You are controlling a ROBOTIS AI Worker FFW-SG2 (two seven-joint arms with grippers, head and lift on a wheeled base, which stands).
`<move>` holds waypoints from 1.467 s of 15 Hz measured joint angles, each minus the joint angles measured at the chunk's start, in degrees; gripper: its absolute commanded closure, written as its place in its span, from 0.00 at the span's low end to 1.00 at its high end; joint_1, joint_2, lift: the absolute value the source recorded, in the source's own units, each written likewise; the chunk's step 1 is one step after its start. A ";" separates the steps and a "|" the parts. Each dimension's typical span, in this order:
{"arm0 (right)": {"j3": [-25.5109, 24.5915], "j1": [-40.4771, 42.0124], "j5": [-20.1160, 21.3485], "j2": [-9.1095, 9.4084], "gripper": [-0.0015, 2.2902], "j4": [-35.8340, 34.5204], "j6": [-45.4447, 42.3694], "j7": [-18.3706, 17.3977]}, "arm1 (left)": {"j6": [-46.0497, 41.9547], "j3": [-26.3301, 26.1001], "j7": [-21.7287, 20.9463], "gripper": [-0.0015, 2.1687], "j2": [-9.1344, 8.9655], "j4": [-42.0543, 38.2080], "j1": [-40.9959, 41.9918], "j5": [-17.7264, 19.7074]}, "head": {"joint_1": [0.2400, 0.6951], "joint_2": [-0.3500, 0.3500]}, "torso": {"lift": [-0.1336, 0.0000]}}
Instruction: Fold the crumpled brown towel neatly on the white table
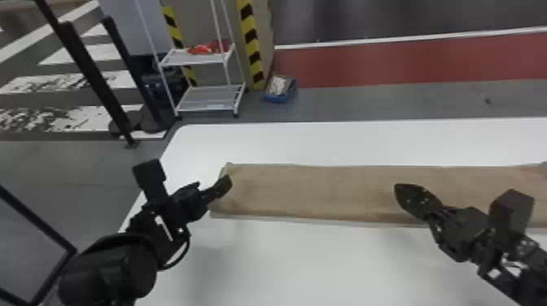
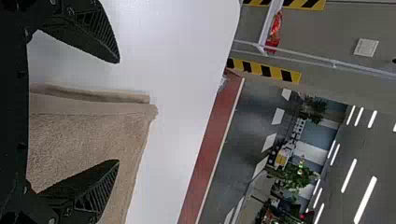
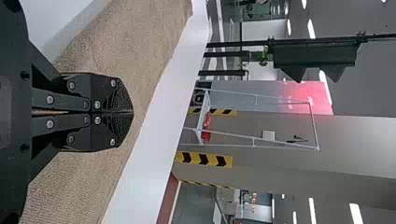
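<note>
Big and black, the left arm (image 1: 110,268) comes in at the near left. On the white table (image 1: 309,260), the brown towel (image 1: 325,187) lies in a long, flat strip, running from the left part off toward the right. It has folded layers along its near edge. At its left end is the left gripper (image 1: 215,184), with its two fingers wide apart. One finger is over the towel and the other is over the table. Further right, the right gripper (image 1: 397,190) is over the towel with its fingers pressed together. I cannot tell if they touch the cloth. Past the far left part of the table stands a white rack (image 1: 194,61) with a red thing (image 1: 205,49) on a shelf. Just right of it, a blue box (image 1: 278,97) sits on the floor.
</note>
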 measured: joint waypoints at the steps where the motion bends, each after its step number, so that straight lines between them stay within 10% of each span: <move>1: 0.01 -0.17 0.05 0.05 0.96 0.16 0.01 0.00 | 0.00 -0.26 -0.26 0.10 0.25 1.41 -0.98 -1.52 | 1.00 0.82 | 0.07; 14: 1.66 -4.12 3.64 0.82 0.96 2.36 3.98 -4.14 | 5.57 -2.08 -3.62 0.15 2.41 4.27 -3.60 -4.12 | 1.00 0.81 | 0.07; 22: 1.80 -5.65 4.73 0.82 0.96 4.44 8.20 -6.00 | 10.31 -3.13 -4.78 0.63 2.47 3.56 -5.11 -4.48 | 1.00 0.77 | 0.07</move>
